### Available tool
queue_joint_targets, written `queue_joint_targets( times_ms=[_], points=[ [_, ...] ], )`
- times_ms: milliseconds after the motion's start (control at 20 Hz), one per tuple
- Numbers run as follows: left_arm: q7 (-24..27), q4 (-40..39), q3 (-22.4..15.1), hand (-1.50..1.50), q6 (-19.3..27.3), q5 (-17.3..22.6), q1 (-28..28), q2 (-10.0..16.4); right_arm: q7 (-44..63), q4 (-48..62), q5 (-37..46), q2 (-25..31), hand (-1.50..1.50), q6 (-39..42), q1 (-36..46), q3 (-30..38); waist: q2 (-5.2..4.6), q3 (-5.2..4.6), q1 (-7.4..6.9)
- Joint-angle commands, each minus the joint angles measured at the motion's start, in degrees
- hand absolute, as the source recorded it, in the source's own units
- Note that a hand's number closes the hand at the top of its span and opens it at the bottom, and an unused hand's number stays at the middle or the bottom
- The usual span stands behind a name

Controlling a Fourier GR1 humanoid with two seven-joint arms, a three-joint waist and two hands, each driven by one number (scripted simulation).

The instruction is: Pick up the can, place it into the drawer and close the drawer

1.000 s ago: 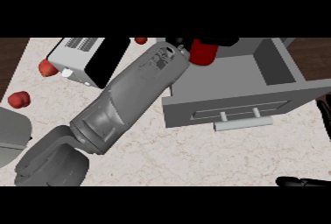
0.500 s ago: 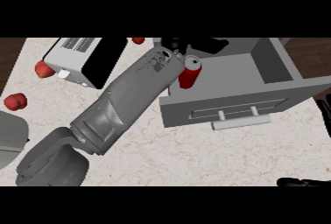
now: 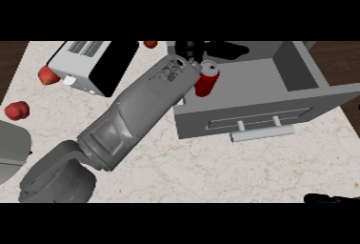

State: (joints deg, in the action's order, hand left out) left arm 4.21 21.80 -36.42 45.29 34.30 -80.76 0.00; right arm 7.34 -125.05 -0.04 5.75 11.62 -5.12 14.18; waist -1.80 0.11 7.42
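Pointing top-end away, can point(image 3: 205, 83) in drawer point(image 3: 316, 102).

One red cylindrical can point(image 3: 205, 83), silver-topped, is leaning slightly at the left end of one grey box-shaped drawer point(image 3: 320, 101), which is standing open.

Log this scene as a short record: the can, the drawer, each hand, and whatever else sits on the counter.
can: red, inside the drawer at its left side
drawer: open, handle facing the robot
left hand: at the drawer's far left corner, just beyond the can's top; hold on the can unclear
right hand: barely showing at the view's lower right edge
other: toaster and small red round things on the counter's left
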Motion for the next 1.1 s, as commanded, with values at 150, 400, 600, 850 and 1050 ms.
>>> queue_joint_targets(
  times_ms=[150,400,600,850,1050],
  points=[
    [1.2,1.7,0.8,-1.50,-0.2,3.8,0.3,0.0,-4.0,-2.5,10.3,3.0,-1.50,-0.1,0.8,-2.4,0.21,-0.03,-1.16],
    [2.0,3.3,1.5,-1.50,1.7,6.6,-1.2,0.0,-6.4,-3.2,16.7,4.8,-1.50,0.7,1.2,-5.9,0.26,-0.01,-1.39],
    [4.1,3.1,1.9,-1.50,2.8,7.1,-1.0,0.0,-8.5,-1.5,25.0,6.1,-1.50,-1.1,0.6,-7.2,0.77,-0.02,-3.19],
    [2.4,3.5,0.8,-1.50,3.5,6.6,-3.2,0.0,-6.1,4.2,39.8,8.5,-1.50,-3.4,7.4,-14.1,0.85,-0.08,-5.51],
    [1.4,3.2,2.7,-1.50,1.3,6.5,-4.0,0.0,-6.3,9.0,47.8,9.2,-1.50,-5.2,9.1,-17.4,1.38,-0.13,-7.16]
  ],
)
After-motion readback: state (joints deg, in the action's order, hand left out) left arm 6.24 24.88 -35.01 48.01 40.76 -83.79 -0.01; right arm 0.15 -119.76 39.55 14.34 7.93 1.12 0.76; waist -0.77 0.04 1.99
